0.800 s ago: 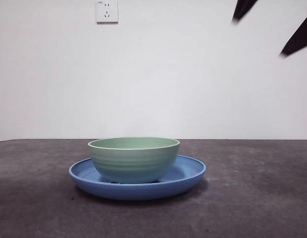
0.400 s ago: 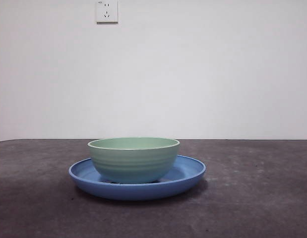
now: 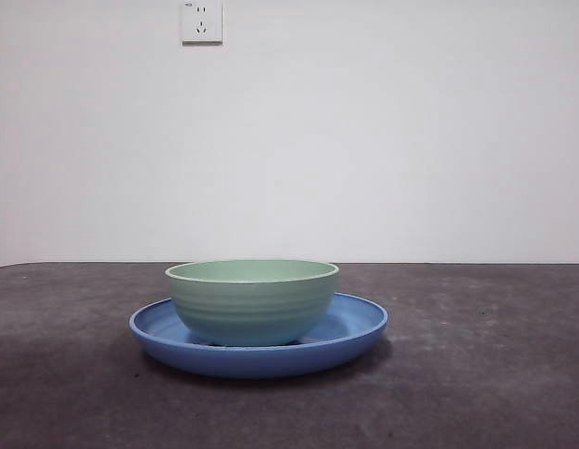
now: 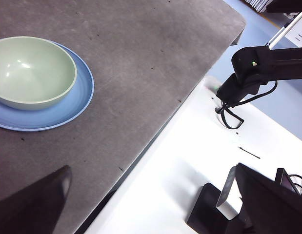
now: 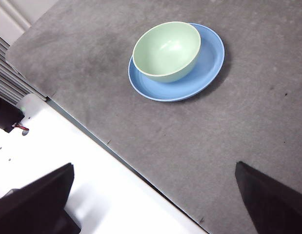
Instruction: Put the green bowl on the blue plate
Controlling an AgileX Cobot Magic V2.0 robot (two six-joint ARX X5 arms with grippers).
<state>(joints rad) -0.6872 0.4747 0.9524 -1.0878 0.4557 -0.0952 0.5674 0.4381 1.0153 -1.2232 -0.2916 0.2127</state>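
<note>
Front view, change: a second ago two dark arm tips showed at the top right corner; they were gone half a second ago and are absent now, so the arm has withdrawn out of this view.
Front view, bowl: the green bowl [image 3: 253, 301] sits upright inside the blue plate [image 3: 359, 329], off-centre toward one side, touching it. Neither has shifted across the three pictures.
Front view, bench: the dark grey bench [image 3: 485, 374] carries the plate; a wall socket [image 3: 201, 21] hangs on the wall behind.
Left wrist view: the left end effector [image 4: 155, 202] hangs open and empty near the bench edge, well apart from the green bowl [image 4: 33, 71] and blue plate [image 4: 75, 105].
Right wrist view: the right end effector [image 5: 155, 197] is also spread wide, holding nothing, high above the bench and well apart from the green bowl [image 5: 166, 50] resting in the blue plate [image 5: 209, 63].
Meaning for the task: the placement looks finished; both arms appear retired, with nothing left to do.
</note>
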